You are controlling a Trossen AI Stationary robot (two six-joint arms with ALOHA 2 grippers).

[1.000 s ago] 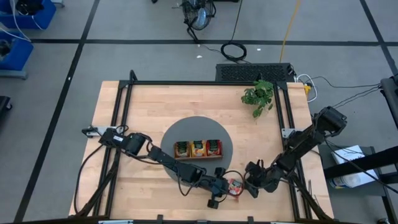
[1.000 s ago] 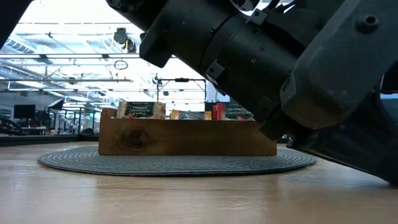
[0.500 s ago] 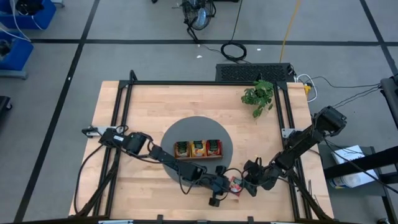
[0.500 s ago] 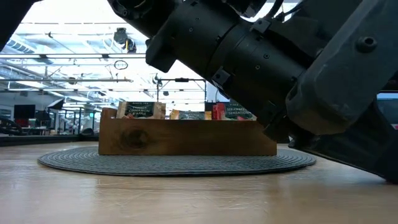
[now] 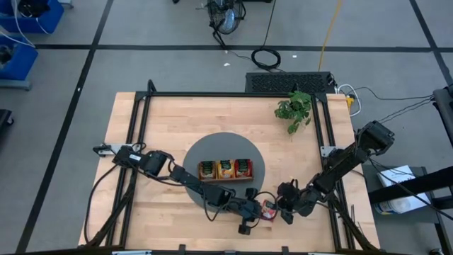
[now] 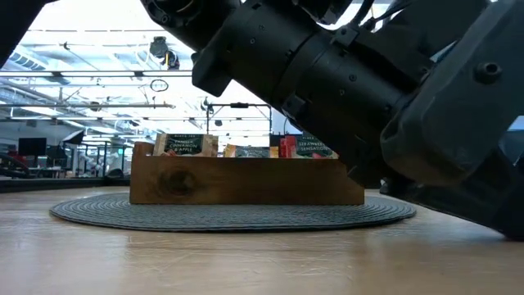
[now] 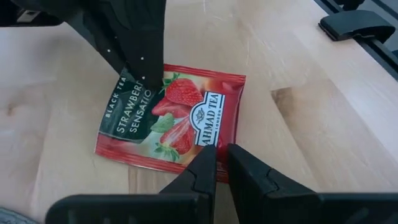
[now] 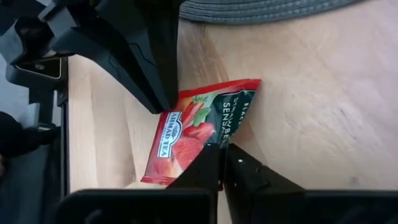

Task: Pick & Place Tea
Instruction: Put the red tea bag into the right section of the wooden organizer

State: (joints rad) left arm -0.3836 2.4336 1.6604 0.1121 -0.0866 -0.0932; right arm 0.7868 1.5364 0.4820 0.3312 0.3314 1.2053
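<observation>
Red strawberry sachet sits low over the bare tabletop near its front edge, off the round grey mat, and we can't tell if it is flat on the wood or just lifted. It lies right between the two hands, so neither arm is nearer. The left hand comes at it from the left-arm side, its fingers nearly together and pinching one edge. The right hand comes from the opposite side and looks clamped on the opposite edge. The sachet is close to square with no real long axis; the printed face is up and the label text runs roughly along the line joining the hands. We read this as a two-hand hold or handover, so one hand probably has to let go before the sachet can travel. The wooden tray sits on the mat toward the tabletop's middle, well apart from the sachet, with sachets standing in all three compartments. The red ones are in the compartment nearest the held sachet. The left forearm lies between tray and sachet, a likely obstacle. The small plant at the far right is well clear.
</observation>
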